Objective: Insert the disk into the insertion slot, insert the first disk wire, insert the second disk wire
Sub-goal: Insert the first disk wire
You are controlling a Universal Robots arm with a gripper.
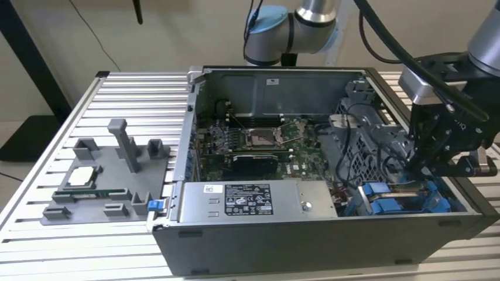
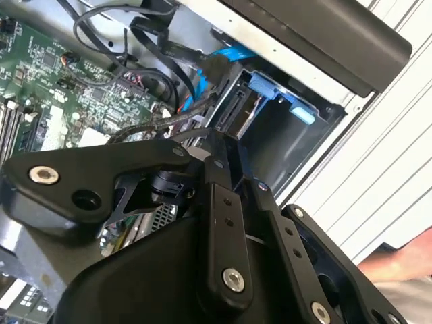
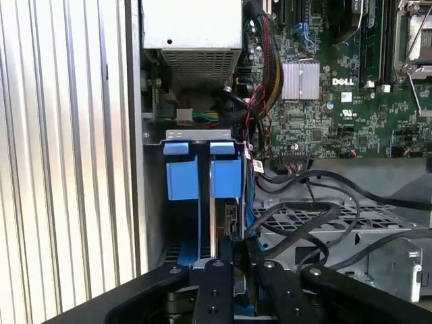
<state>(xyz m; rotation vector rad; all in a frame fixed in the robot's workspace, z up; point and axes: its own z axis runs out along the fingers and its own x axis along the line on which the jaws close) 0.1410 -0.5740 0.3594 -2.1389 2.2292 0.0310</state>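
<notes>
The disk sits on edge in the insertion slot [image 3: 152, 202] at the corner of the open computer case [image 1: 312, 240]. Its bright blue carrier frame [image 3: 226, 177] shows in both wrist views [image 2: 277, 91] and in the exterior view [image 1: 390, 202]. My gripper [image 3: 236, 248] reaches down into the case right at the disk's end [image 2: 212, 138], and in the exterior view [image 1: 414, 174] it stands over the blue frame. A blue wire with a black plug [image 2: 214, 66] hangs just beside the disk's connector edge [image 2: 235, 108]. Black wires [image 3: 304, 216] loop over the metal cage next to the slot.
A grey labelled power supply box [image 1: 258, 202] lies beside the slot, with the green motherboard [image 1: 258, 140] behind it. A grey fixture holding small parts [image 1: 109, 175] stands on the slatted table [image 1: 117, 88] at the exterior view's left. A person's hand [image 2: 398, 260] is outside the case.
</notes>
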